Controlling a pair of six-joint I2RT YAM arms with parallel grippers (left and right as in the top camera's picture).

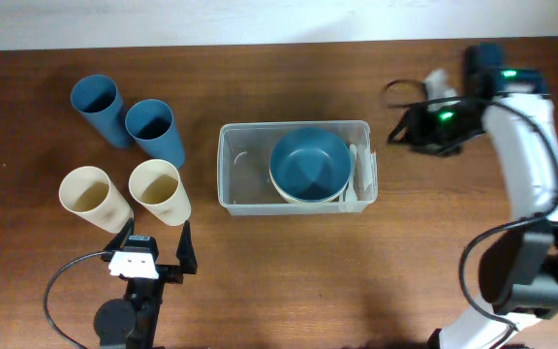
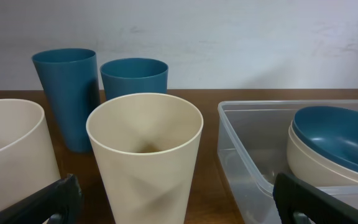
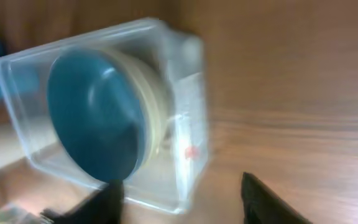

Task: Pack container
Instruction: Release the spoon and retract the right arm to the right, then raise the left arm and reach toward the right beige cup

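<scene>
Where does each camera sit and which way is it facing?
Overhead: above the table, straight down on container, cups, left gripper, right gripper.
Left wrist: low at the near edge, facing cream cup; own fingertips bottom corners.
Right wrist: right of the container, tilted, blurred; own fingers below.
Shared: all show the container holding a blue bowl.

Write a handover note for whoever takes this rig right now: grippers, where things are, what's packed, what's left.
Left gripper: open, empty, facing the near cream cup.
Right gripper: open, empty, off to the right of the container.
Done: blue bowl nested in cream bowl at the container's right end; white utensil along its right wall.
Left: four cups outside, all to the container's left: near cream cup, second cream cup, blue cup, second blue cup. The container's left end is free.
</scene>
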